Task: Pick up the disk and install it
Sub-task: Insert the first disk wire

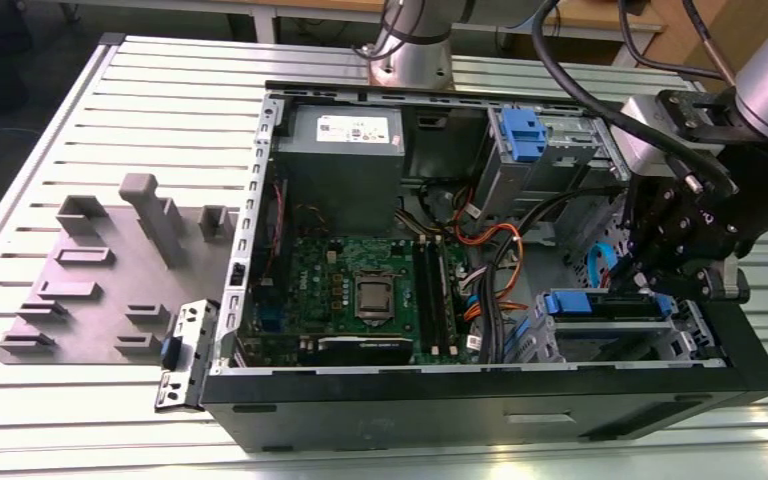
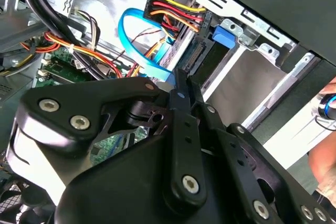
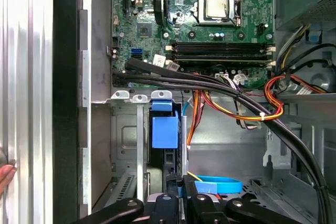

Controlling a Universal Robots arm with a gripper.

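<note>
Closest to the lens in both wrist views, the black gripper point(image 2: 184, 80) point(image 3: 180, 179) is hanging right at the disk point(image 3: 164, 132), and we are not able to tell whether the pincer is clenched or released. In the first wrist view the disk is standing on edge in a slot of the metal drive bay point(image 3: 126, 129), its blue carrier tab facing us. In the second wrist view the disk's point(image 2: 220, 36) connector edge is sitting just beyond the gripper's tip.

In the exterior view we are seeing the disk point(image 1: 578, 302) lying in the bay at the lower right of the frame, with the gripper point(image 1: 644, 285) just beside it toward the exterior view's right. A light blue data cable point(image 1: 602, 262) point(image 2: 139, 45) point(image 3: 218, 184) is looping close by. A bundle of black cables point(image 3: 210, 82) is running across the case near the bay. Orange, red and yellow wires point(image 3: 273, 98) are curving alongside that bundle.

Further out, the green motherboard point(image 1: 357, 290) point(image 3: 205, 14) is filling the centre of the open computer case point(image 1: 491, 400), and its processor socket point(image 3: 218, 7) is showing bare metal. The grey power supply point(image 1: 341, 140) is sitting at upper centre, and another blue carrier point(image 1: 524, 135) is resting in the upper right cage. The case is lying on a slotted aluminium table point(image 1: 131, 120). A grey fixture block point(image 1: 91, 290) is resting there toward the exterior view's left. A person's fingertip point(image 3: 4, 176) is touching the table outside the case wall.
</note>
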